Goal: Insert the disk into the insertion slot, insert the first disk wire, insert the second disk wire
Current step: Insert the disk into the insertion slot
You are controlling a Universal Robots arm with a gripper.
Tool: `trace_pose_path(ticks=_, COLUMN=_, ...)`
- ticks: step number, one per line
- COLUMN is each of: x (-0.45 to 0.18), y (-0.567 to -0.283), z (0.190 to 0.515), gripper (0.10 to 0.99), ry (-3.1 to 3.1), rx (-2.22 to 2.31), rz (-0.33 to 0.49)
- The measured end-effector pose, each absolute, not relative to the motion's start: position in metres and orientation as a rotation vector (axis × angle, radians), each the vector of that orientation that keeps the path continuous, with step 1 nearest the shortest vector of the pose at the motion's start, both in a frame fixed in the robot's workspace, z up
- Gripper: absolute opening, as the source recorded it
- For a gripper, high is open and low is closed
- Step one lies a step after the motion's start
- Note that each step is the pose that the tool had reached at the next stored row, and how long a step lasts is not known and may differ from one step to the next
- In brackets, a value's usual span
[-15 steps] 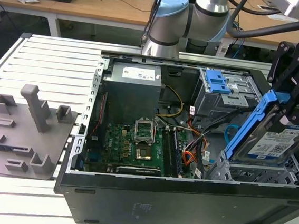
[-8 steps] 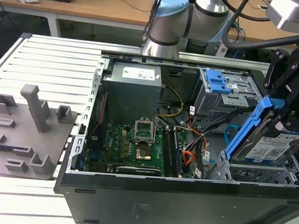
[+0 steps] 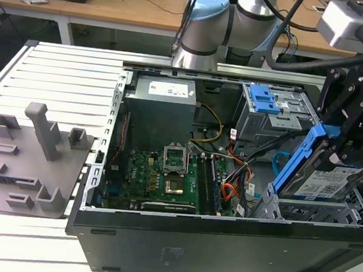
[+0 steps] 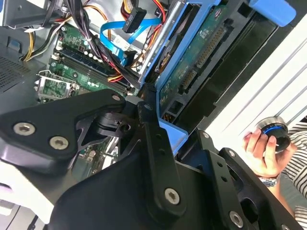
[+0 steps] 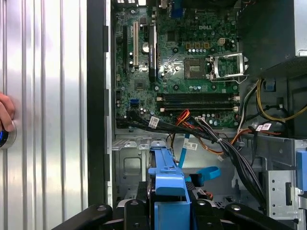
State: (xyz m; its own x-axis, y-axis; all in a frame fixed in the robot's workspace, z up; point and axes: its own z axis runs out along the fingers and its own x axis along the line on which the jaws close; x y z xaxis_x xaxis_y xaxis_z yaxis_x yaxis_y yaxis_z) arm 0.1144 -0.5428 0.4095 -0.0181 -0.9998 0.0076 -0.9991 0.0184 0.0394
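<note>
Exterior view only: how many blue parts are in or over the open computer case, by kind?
disk carrier: 1
latch on the drive bay: 1
flat cable: 1
Total: 3

Counts:
- One arm (image 3: 208, 29), one gripper (image 3: 342, 150), one disk (image 3: 323, 183) in one blue carrier (image 3: 294, 163).
- One case (image 3: 222, 243), and in it: one motherboard (image 3: 154, 181), one CPU socket (image 3: 174, 154), one power supply (image 3: 158, 108), one insertion slot (image 3: 328, 213) for the disk, one taller bay (image 3: 259, 127) with one blue latch (image 3: 264, 99).
- One blue flat cable (image 4: 112, 36).
- Wires (image 5: 206, 132): orange, red, yellow and black, too tangled to count.
- One grey plate (image 3: 23, 178) with one tall post (image 3: 44, 129). I can't count the smaller blocks reliably.
- One hand (image 4: 261, 153) in the second wrist view, with one round knob (image 4: 274, 135) and one watch (image 4: 268, 181).
- One hand (image 5: 5, 112) in the first wrist view.
</note>
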Motion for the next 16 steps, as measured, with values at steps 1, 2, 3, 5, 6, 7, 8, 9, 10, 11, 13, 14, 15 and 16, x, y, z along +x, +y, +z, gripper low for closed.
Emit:
trace_pose_path(ticks=1, x=0.1145, y=-0.5428, z=0.4080, gripper=0.365, ry=-2.218, rx=2.178, rz=-0.035)
trace_pose_path(ticks=2, x=0.1145, y=-0.5428, z=0.4069, gripper=0.365, ry=-2.218, rx=2.178, rz=-0.035)
trace_pose_path(ticks=3, x=0.1145, y=-0.5428, z=0.4055, gripper=0.365, ry=-2.218, rx=2.178, rz=-0.035)
trace_pose_path(ticks=5, x=0.1144, y=-0.5428, z=0.4039, gripper=0.365, ry=-2.218, rx=2.178, rz=-0.035)
trace_pose_path(ticks=6, x=0.1144, y=-0.5428, z=0.4039, gripper=0.365, ry=-2.218, rx=2.178, rz=-0.035)
trace_pose_path(ticks=7, x=0.1145, y=-0.5428, z=0.4039, gripper=0.365, ry=-2.218, rx=2.178, rz=-0.035)
trace_pose_path(ticks=8, x=0.1145, y=-0.5428, z=0.4039, gripper=0.365, ry=-2.218, rx=2.178, rz=-0.035)
trace_pose_path(ticks=9, x=0.1144, y=-0.5428, z=0.4038, gripper=0.365, ry=-2.218, rx=2.178, rz=-0.035)
trace_pose_path(ticks=10, x=0.1145, y=-0.5428, z=0.4038, gripper=0.365, ry=-2.218, rx=2.178, rz=-0.035)
trace_pose_path(ticks=11, x=0.1145, y=-0.5428, z=0.4038, gripper=0.365, ry=-2.218, rx=2.178, rz=-0.035)
trace_pose_path(ticks=13, x=0.1145, y=-0.5428, z=0.4036, gripper=0.439, ry=-2.218, rx=2.178, rz=-0.036)
trace_pose_path(ticks=14, x=0.1145, y=-0.5428, z=0.4037, gripper=0.439, ry=-2.218, rx=2.178, rz=-0.035)
trace_pose_path(ticks=15, x=0.1145, y=-0.5428, z=0.4037, gripper=0.439, ry=-2.218, rx=2.178, rz=-0.035)
trace_pose_path(ticks=16, x=0.1145, y=-0.5428, z=0.4037, gripper=0.439, ry=-2.218, rx=2.178, rz=-0.035)
